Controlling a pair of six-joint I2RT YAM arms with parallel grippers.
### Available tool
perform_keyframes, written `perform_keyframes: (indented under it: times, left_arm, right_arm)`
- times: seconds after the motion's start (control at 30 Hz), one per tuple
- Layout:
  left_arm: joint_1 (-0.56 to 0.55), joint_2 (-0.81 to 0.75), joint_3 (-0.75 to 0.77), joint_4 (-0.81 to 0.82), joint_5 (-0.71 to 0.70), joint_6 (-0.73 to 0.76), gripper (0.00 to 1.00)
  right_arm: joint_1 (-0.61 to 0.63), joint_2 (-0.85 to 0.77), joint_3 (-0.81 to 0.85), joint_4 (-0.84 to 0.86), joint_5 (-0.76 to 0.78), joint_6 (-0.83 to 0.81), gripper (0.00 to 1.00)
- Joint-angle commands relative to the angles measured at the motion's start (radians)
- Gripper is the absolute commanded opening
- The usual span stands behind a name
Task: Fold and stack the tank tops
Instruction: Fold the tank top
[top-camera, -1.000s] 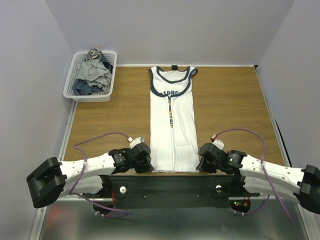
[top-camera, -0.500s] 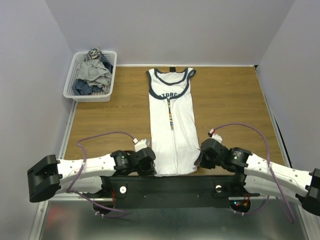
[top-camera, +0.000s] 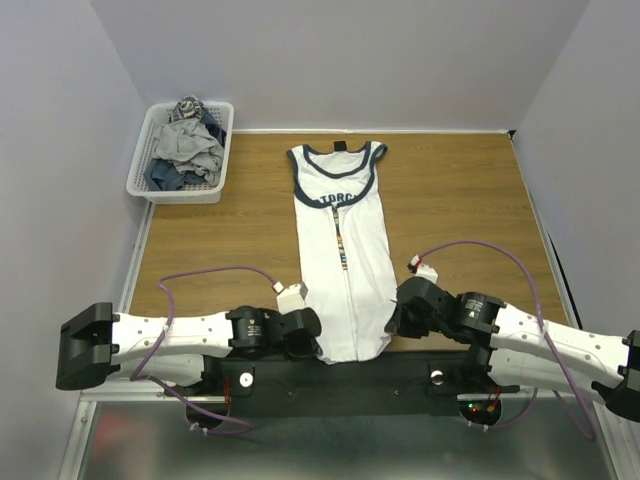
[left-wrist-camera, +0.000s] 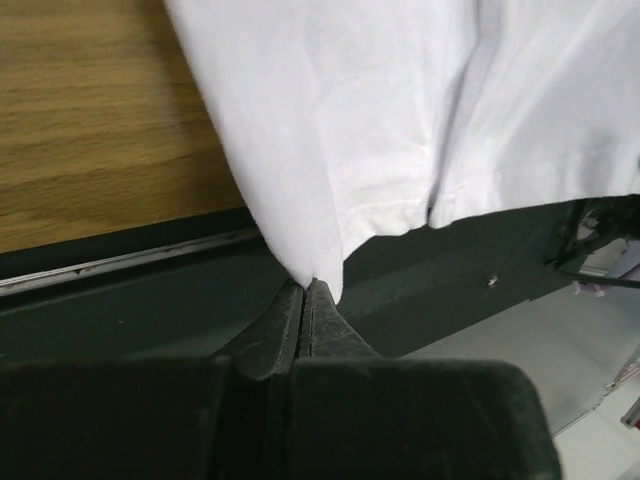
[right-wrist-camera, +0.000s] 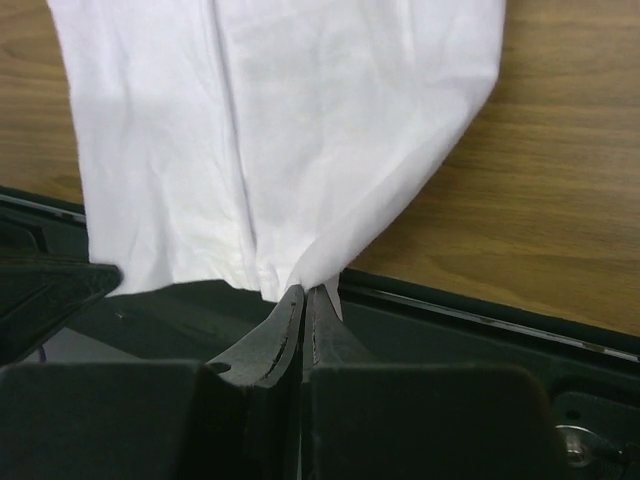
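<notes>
The left gripper (top-camera: 312, 348) and right gripper (top-camera: 393, 322), seen from above, hold the near hem corners of the tank top (top-camera: 345, 250). It lies lengthwise on the table (top-camera: 460, 200), neckline pointing away from the arms. Left wrist: jaws pinch white hem. Right wrist: likewise. Since earlier frames, the shirt has slid nearer.

white navy-trimmed tank top (top-camera: 345, 255), lengthwise-folded, hem overhanging edge
</notes>
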Motion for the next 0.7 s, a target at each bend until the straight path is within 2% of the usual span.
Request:
perform_keyframes:
  times: [0.0, 0.1, 0.27, 0.67]
  left_arm:
    - [0.026, 0.008, 0.099, -0.025, -0.082, 0.024, 0.0]
    - [0.078, 0.024, 0.128, -0.033, -0.082, 0.098, 0.0]
    - [0.256, 0.018, 0.143, 0.028, -0.048, 0.24, 0.0]
    - [0.5, 0.142, 0.267, 0.154, -0.023, 0.483, 0.0]
  right_arm:
    - [0.009, 0.056, 0.116, 0.007, 0.107, -0.056, 0.0]
    - [0.007, 0.108, 0.163, 0.009, 0.159, -0.084, 0.0]
    - [-0.02, 0.214, 0.265, 0.022, 0.216, -0.148, 0.0]
    - [-0.252, 0.406, 0.412, 0.216, 0.169, -0.384, 0.01]
